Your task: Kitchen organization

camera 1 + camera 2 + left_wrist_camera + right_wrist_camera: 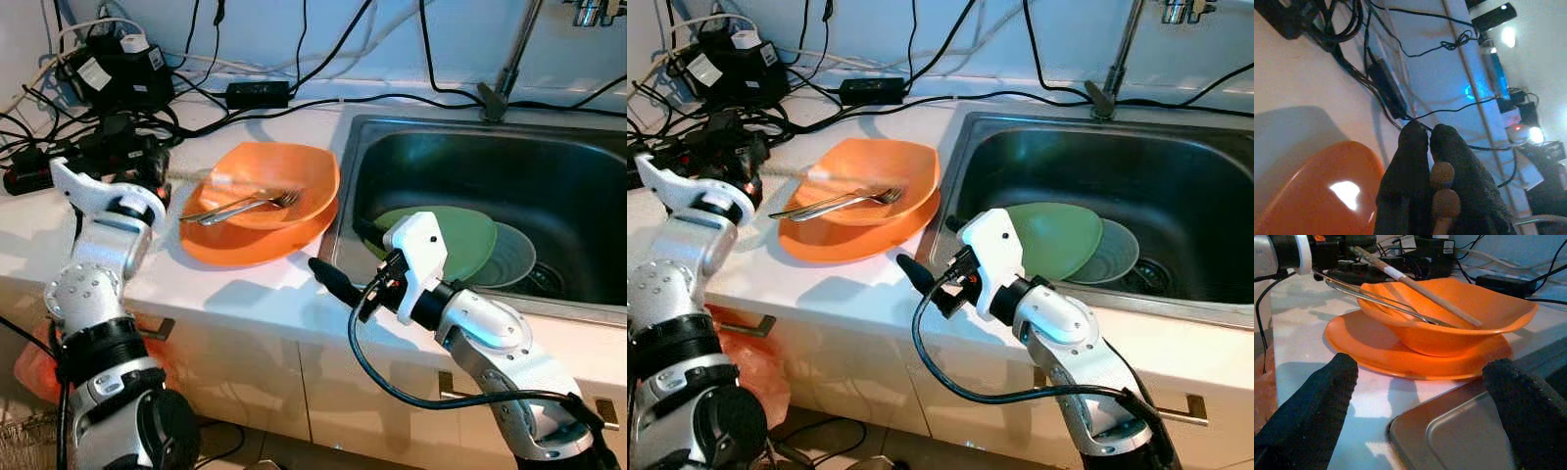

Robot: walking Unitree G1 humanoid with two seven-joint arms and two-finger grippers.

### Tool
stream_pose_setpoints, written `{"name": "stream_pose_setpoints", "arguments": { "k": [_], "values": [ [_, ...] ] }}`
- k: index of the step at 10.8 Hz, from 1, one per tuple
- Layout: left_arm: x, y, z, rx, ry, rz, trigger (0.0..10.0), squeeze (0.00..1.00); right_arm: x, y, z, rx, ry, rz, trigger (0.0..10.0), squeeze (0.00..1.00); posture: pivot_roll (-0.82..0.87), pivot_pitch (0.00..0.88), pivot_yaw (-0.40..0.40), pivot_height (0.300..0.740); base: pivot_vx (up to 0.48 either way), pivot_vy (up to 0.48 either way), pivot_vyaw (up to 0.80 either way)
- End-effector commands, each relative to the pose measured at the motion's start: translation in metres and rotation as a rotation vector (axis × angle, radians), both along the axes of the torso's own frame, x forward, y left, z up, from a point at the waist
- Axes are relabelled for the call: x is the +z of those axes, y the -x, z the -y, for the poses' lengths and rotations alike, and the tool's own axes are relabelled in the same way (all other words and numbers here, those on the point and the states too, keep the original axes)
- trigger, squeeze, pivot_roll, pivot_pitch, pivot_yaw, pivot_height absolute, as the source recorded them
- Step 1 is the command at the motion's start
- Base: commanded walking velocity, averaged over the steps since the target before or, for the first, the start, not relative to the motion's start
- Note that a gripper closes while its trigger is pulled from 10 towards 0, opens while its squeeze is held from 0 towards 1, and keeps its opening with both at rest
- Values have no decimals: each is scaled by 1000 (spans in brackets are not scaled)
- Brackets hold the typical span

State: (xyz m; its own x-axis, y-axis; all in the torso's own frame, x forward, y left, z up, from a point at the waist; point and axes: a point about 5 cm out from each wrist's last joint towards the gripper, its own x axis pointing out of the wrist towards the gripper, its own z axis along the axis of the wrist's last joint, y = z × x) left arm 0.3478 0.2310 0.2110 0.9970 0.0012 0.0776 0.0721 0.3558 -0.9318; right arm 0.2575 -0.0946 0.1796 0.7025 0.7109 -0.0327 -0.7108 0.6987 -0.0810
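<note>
1. Above the white counter (245,294), we see our left gripper (1427,161) pinched tight on a pair of wooden chopsticks (1415,284), whose far ends rest inside the orange bowl (284,176).
2. That bowl sits on an orange plate (245,245) just beside the steel sink (392,147) (a fork (245,206) lies across the bowl too).
3. Our right gripper (338,284) hangs with its fingers (1317,401) spread wide and holding nothing, over the counter's front edge near the sink's corner.
4. Inside the basin we note a green plate (470,240) lying over a grey dish (514,259).
5. Black cables (59,127) and chargers crowd the counter's back corner.
</note>
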Motion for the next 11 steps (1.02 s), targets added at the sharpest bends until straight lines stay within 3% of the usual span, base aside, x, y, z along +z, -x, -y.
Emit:
{"name": "stream_pose_setpoints", "arguments": {
  "k": [1,3,5,7,9,10,11],
  "values": [
    [6,-1,-1,9,23,9,0,0,2,0,-4,12,-1,17,10000,0,72,53,112,740,0,0,0],
    [8,-2,-4,17,51,21,0,0,2,0,-5,9,0,21,10000,0,71,53,112,740,0,0,0],
    [23,-4,2,-18,76,97,0,0,1,-2,-4,-9,-5,18,10000,0,73,51,113,740,0,0,0],
    [39,1,31,-196,92,264,0,0,7,-22,10,-179,-140,-28,10000,0,65,45,115,740,0,0,0],
    [47,2,47,-283,95,313,0,0,14,-31,19,-260,-255,-54,10000,0,60,38,116,740,0,0,0],
    [47,-1,63,-338,96,325,0,0,20,-36,20,-287,-360,-84,10000,0,54,33,113,740,0,0,0],
    [44,-3,69,-347,98,322,0,0,24,-37,18,-283,-395,-92,10000,0,50,31,113,740,0,0,0]
  ]
}}
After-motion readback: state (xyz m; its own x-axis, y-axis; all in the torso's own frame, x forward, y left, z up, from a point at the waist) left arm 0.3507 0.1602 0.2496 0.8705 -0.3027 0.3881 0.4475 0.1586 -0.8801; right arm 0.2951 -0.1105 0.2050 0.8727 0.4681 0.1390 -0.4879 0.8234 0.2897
